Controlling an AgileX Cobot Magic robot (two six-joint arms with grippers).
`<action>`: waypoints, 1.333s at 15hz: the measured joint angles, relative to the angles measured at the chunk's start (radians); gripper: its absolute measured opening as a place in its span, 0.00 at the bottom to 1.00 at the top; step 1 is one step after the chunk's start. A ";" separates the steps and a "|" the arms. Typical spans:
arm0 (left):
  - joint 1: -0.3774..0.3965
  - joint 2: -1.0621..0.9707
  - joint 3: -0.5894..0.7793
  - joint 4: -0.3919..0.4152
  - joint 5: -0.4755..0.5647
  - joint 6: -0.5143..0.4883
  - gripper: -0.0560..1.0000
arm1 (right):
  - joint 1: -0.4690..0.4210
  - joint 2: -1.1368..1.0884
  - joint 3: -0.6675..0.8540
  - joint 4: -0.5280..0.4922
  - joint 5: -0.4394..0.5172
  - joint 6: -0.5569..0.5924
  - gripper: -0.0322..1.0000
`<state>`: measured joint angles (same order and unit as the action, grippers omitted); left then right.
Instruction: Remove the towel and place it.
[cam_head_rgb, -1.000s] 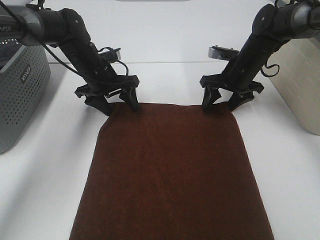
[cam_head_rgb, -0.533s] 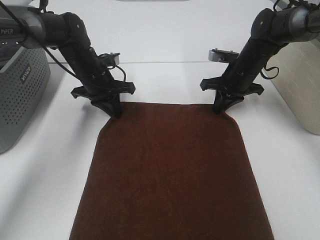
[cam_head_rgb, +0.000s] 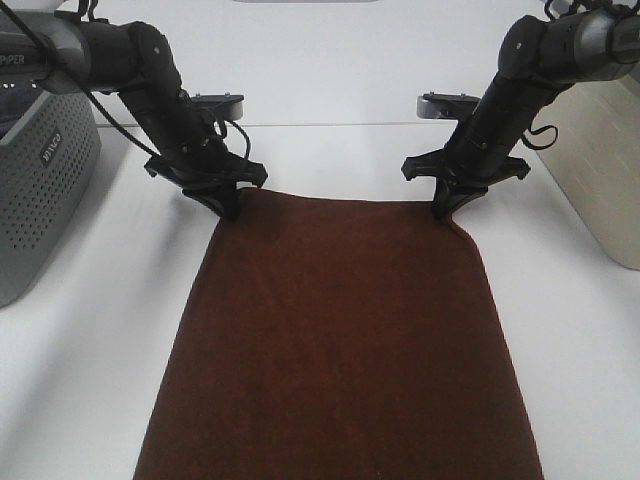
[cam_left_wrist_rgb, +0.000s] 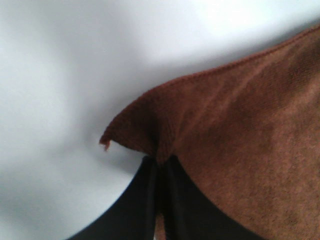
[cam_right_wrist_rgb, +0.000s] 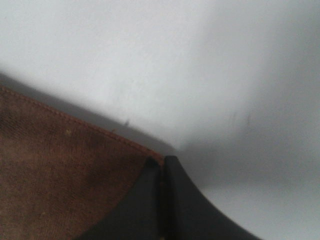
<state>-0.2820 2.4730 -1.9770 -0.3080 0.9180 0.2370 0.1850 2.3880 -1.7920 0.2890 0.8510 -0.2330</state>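
The dark brown towel (cam_head_rgb: 340, 340) lies spread on the white table, running from the middle down past the near edge of the exterior high view. My left gripper (cam_head_rgb: 229, 205) is shut on the towel's far left corner, and in the left wrist view that corner (cam_left_wrist_rgb: 150, 130) bunches up between the closed black fingers (cam_left_wrist_rgb: 145, 200). At the far right corner my right gripper (cam_head_rgb: 446, 208) is shut on the towel as well; the right wrist view shows the hem (cam_right_wrist_rgb: 75, 165) pinched at the closed fingertips (cam_right_wrist_rgb: 150, 200). The far edge is slightly raised between the two grips.
A grey perforated basket (cam_head_rgb: 40, 190) stands at the left edge of the table. A beige bin (cam_head_rgb: 605, 170) stands at the right edge. White tabletop (cam_head_rgb: 330, 100) stretches behind the arms.
Both grippers closed from open onto the towel's far corners. The far edge has since lifted a little and shifted away from the camera.
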 joint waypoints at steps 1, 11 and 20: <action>0.000 -0.009 0.000 0.009 -0.033 0.000 0.05 | 0.000 0.009 -0.025 -0.015 -0.002 0.000 0.04; 0.000 -0.020 -0.109 0.114 -0.215 0.000 0.05 | 0.000 0.014 -0.267 -0.067 -0.112 -0.076 0.04; 0.000 -0.020 -0.126 0.156 -0.488 0.000 0.05 | 0.000 0.014 -0.268 -0.053 -0.365 -0.165 0.04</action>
<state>-0.2820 2.4530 -2.1030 -0.1520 0.4300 0.2370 0.1850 2.4020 -2.0600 0.2360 0.4860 -0.3980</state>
